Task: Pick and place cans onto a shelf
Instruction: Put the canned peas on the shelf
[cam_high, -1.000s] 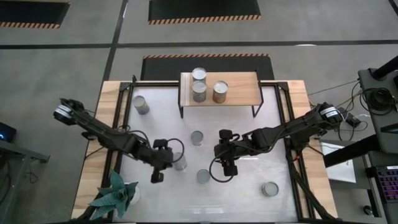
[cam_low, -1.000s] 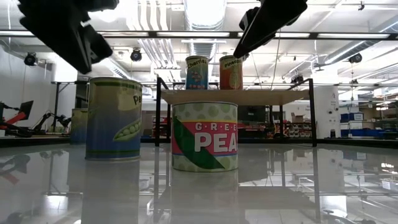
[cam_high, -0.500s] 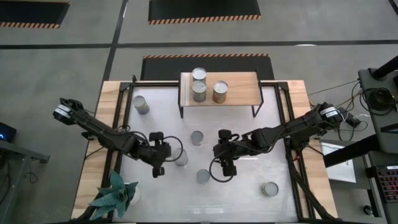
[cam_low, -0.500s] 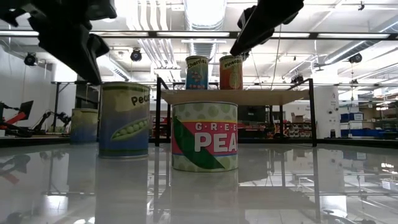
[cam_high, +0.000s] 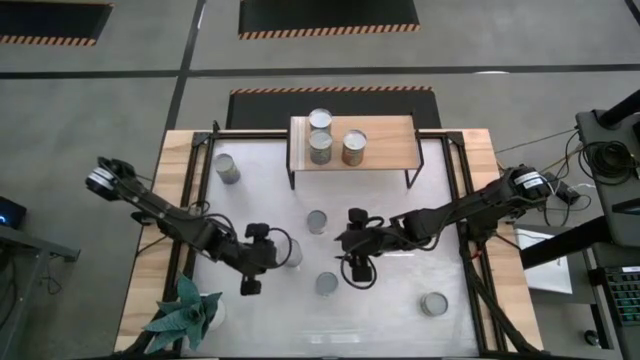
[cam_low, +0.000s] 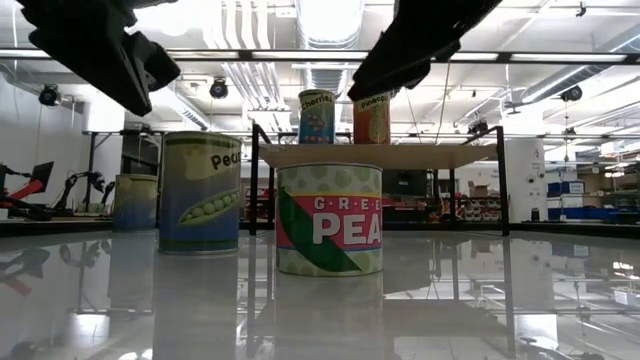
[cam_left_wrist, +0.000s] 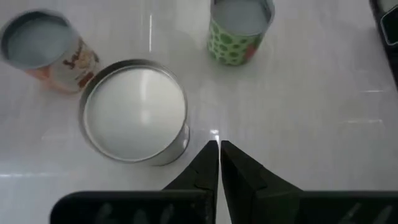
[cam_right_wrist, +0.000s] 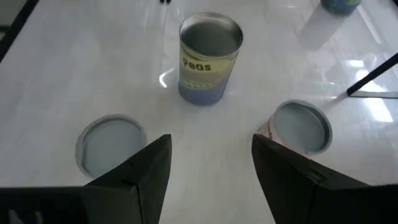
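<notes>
My left end effector (cam_left_wrist: 219, 163) hangs clenched and empty over the desk (cam_high: 400, 190), its tips pressed together just beside the can (cam_left_wrist: 135, 110) that stands upright at its side; in the high view that can (cam_high: 291, 255) sits touching or nearly touching the end effector's right flank, so I judge the jaws must part and shift sideways before any grasp. My right end effector (cam_right_wrist: 211, 165) hovers released, holding nothing, fingers (cam_right_wrist: 147, 168) spread above bare desk between three upright cans: one on each side close by and the peas can (cam_right_wrist: 208, 58) straight ahead, farther off. From above, the front can (cam_high: 327, 284) lies just left of my right end effector (cam_high: 357, 262), nearer to it than to the left arm. Every can's long axis is vertical, so a level side grasp suits. Farther back, the middle can (cam_high: 317, 221) has open room around it, and a lone can (cam_high: 434, 303) stands near the right front edge. Farthest, the shelf (cam_high: 392, 150) carries three cans at its left, its right half free.
</notes>
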